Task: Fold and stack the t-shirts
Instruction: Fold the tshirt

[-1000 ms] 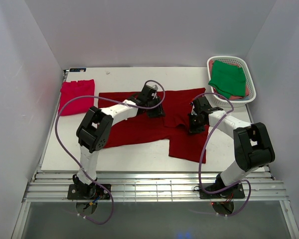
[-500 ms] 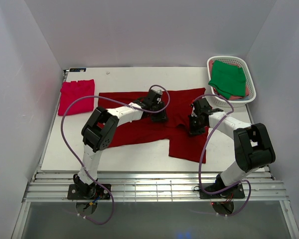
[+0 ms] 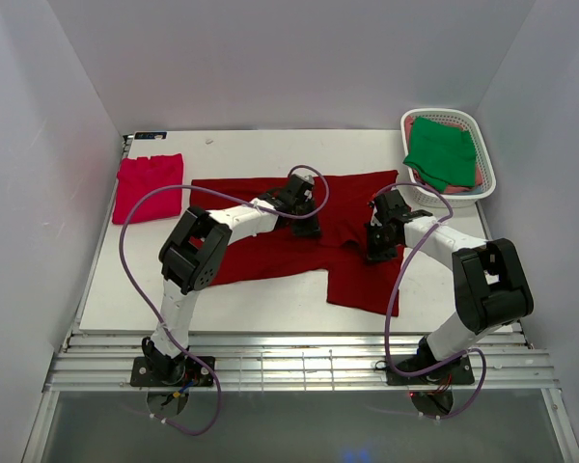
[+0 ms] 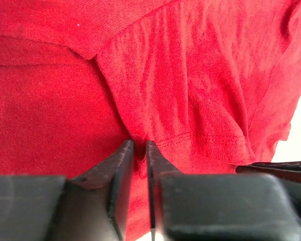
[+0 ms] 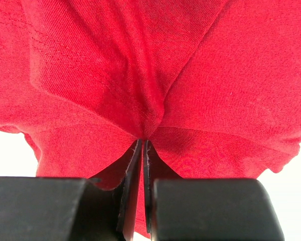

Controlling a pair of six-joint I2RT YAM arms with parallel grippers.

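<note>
White counter [image 3: 270, 299] — pink shirt [image 3: 148, 188] folded at 10 o'clock, green shirt [image 3: 441, 152] waiting at 2. My left gripper [image 4: 139, 145], right gripper [image 5: 142, 143] pinch dark red shirt [image 3: 270, 256] — not yet folded.

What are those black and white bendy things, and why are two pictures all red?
Those are two robot arms, bolted to the near edge of a white table. The wide picture comes from a camera above and behind them. It shows the left arm and the right arm reaching onto a big dark red t-shirt spread on the table. A pinkish-red t-shirt lies at the far left, and a green t-shirt sits in a white basket at the far right.

The two red pictures come from small cameras on the wrists, so they see the cloth from very close. Each arm ends in a hand with two fingers. The left hand is closing on a pinch of the dark red t-shirt. The right hand pinches another fold of the same shirt.
</note>
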